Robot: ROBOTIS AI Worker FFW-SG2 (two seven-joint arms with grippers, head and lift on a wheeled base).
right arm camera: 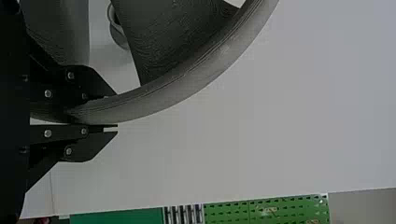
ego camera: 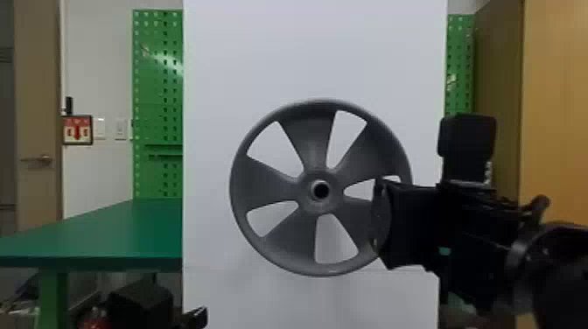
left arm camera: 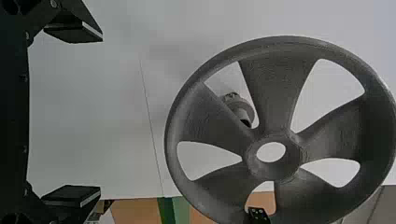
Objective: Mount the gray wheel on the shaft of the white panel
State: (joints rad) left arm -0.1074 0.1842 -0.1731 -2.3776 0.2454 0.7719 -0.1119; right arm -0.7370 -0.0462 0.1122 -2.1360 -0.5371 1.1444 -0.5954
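Clasping the finely ridged, five-spoked gray wheel (ego camera: 306, 192) by its rim (ego camera: 267, 251), right gripper (ego camera: 379, 214); left gripper (ego camera: 197, 316) wide open.

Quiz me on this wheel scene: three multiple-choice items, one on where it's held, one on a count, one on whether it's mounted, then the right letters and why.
1. Where does the right pincer hold the gray wheel?
A) At the hub
B) At the rim
C) Halfway along a spoke

2. How many openings surround the wheel's hub?
A) Three
B) Four
C) Five

3. How does the wheel stand to the shaft?
A) Off the shaft
B) Fully mounted on the shaft
C) Flat on the green table, away from the shaft

Key:
1: B, the right wrist view shows the rim between that pincer's fingers.
2: C, the left wrist view shows all five between the spokes.
3: A, the left wrist view shows the shaft through an opening, not in the hub hole.
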